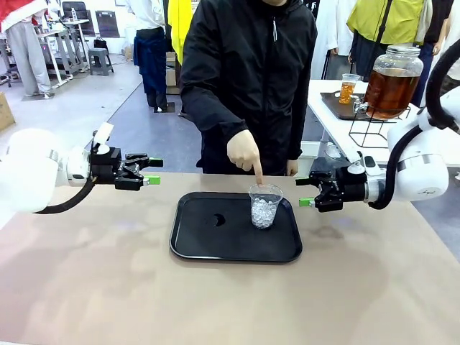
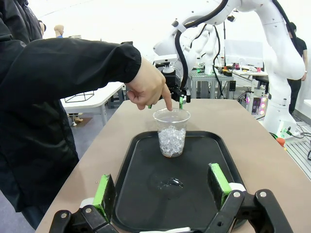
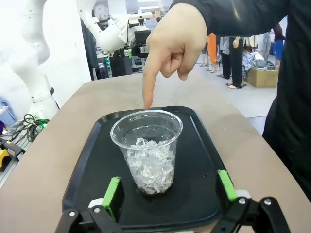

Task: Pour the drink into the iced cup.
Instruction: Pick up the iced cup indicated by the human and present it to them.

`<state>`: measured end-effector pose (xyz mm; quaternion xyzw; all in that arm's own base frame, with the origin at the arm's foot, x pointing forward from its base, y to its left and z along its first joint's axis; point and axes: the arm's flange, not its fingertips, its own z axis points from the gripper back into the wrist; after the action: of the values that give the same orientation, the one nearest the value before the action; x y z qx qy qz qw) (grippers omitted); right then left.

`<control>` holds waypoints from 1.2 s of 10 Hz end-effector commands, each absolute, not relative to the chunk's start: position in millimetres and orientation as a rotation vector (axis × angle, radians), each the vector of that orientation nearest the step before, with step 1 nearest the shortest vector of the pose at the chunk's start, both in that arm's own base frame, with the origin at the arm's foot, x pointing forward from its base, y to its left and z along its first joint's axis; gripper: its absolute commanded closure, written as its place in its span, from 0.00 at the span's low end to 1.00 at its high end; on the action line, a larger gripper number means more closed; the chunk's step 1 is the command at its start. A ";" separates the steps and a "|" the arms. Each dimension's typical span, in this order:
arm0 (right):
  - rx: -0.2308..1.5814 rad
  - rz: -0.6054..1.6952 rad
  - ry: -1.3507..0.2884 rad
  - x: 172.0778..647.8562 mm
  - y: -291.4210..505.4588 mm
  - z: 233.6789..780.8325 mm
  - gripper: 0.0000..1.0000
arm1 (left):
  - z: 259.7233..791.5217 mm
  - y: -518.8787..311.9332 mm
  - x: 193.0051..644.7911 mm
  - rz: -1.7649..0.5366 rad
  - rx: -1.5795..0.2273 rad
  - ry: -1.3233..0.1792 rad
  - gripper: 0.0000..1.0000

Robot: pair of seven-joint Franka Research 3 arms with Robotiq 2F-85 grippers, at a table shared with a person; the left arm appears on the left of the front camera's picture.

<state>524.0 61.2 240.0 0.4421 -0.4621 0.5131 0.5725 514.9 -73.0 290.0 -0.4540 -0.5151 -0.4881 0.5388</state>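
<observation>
1 iced cup (image 1: 264, 206), 1 black tray (image 1: 208, 241), 1 pointing hand (image 1: 244, 152), 2 end effectors (image 1: 153, 171) (image 1: 304, 192), 1 jar (image 1: 402, 63) of drink (image 1: 388, 92)

We see our right gripper (image 3: 168, 175) with its jaws spread wide. Beyond the green pads, the iced cup (image 3: 148, 150) stands upright on the black tray (image 3: 92, 160), close to its near edge. A person's hand (image 3: 177, 41) points one finger down at the cup's far rim, perhaps just touching it.

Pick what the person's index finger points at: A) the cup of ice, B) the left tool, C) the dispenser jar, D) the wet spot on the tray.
A: the hand aims its index finger down at the rim of the ice-filled cup on the black tray.
</observation>
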 end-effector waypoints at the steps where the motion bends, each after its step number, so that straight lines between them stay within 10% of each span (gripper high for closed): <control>1: 1.090 1.221 -1.084 532.7 72.0 227.7 0.00 | 291.6 -73.7 515.0 -1.163 -1.072 -1.224 0.00; 12: 1.204 1.294 -0.959 535.0 111.9 206.8 0.00 | 291.6 -73.7 515.0 -1.163 -1.072 -1.224 0.00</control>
<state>527.6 108.2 203.2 0.4959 -0.4165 0.5405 0.5371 514.9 -73.0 290.0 -0.4540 -0.5150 -0.4881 0.5388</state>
